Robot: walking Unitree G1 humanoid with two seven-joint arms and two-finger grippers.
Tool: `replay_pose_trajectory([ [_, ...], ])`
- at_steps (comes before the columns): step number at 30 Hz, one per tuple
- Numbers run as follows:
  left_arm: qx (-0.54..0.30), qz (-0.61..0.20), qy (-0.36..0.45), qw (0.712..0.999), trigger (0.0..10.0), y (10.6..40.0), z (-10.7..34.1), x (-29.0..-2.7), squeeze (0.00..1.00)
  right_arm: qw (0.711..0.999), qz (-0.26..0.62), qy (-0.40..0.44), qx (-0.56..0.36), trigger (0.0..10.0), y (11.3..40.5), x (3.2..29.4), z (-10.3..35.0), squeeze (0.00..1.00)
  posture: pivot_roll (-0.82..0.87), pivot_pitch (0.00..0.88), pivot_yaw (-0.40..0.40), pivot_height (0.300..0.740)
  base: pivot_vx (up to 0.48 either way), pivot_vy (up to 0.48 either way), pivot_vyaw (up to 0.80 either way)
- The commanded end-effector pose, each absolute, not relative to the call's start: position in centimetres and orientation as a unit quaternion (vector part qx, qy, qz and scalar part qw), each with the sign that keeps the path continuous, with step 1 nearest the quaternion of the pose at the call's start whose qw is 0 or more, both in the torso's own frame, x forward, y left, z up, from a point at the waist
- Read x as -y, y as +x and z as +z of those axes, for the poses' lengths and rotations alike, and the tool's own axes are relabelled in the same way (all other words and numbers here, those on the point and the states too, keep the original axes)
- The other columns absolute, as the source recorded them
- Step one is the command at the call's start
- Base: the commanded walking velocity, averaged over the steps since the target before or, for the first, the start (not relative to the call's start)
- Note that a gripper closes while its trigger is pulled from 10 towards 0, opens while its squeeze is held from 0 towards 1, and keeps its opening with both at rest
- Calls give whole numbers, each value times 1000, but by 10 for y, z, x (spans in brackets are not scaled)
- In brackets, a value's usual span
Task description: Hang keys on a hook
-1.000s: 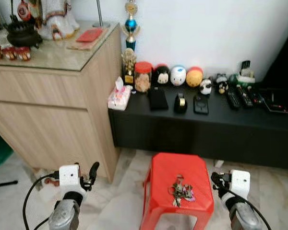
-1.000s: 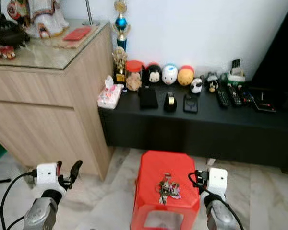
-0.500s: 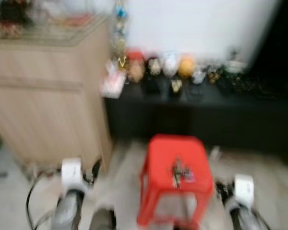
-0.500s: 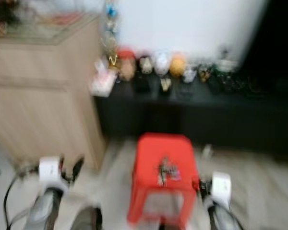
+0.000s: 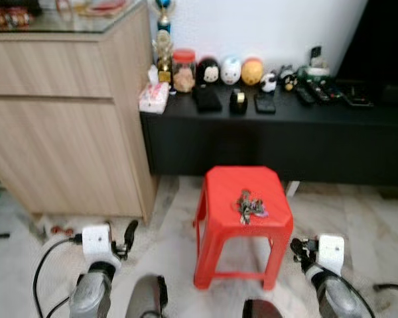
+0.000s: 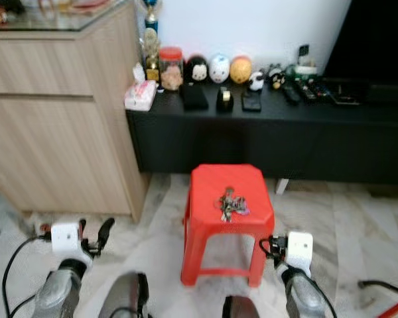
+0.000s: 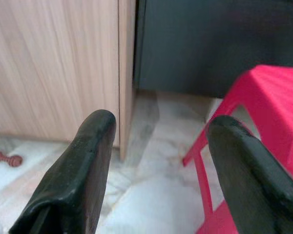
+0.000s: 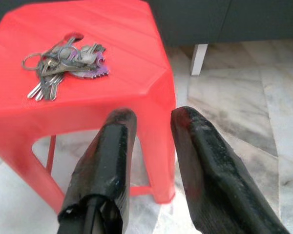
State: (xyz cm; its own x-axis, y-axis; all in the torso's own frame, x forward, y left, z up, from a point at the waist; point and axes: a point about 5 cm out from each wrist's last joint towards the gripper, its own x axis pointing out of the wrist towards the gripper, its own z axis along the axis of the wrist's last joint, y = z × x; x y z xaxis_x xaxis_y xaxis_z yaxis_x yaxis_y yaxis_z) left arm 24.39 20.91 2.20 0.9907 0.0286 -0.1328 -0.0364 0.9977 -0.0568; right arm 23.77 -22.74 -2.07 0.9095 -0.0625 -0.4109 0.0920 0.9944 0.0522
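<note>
Right gripper (image 8: 149,122) narrow, empty, short of stool (image 5: 245,225) | left gripper (image 7: 158,131) wide, idle | keys (image 5: 250,207) unpicked; hanging not started

A bunch of metal keys (image 5: 250,207) lies on a red plastic stool (image 5: 215,228), before a long black cabinet (image 5: 285,142); a tall wooden cupboard (image 5: 60,126) stands left.

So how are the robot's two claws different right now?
The left gripper has its fingers spread wide and faces the wooden cabinet and the floor. The right gripper has only a narrow gap and points at the red stool where the keys lie. Both hold nothing and have black fingers.
</note>
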Motion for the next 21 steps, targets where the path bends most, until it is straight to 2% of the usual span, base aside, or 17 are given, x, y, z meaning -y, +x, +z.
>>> replay_pose_trajectory([
  [1, -63, 22, -26, 997, 10000, 244, 24, -215, 0, 980, -32, 35, -195, 10000, 244, 224, -16, 0, -86, 0, -35, 619, 266, 0, 794],
  [4, -64, 23, -26, 997, 10000, 244, 23, -215, 0, 978, -49, 54, -194, 10000, 244, 226, -16, 0, -85, 0, -34, 619, 291, 0, 0],
  [21, -64, 19, -30, 997, 10000, 246, 24, -213, 0, 980, -38, 38, -193, 10000, 246, 226, -15, 0, -85, 0, -35, 619, 292, 0, 0],
])
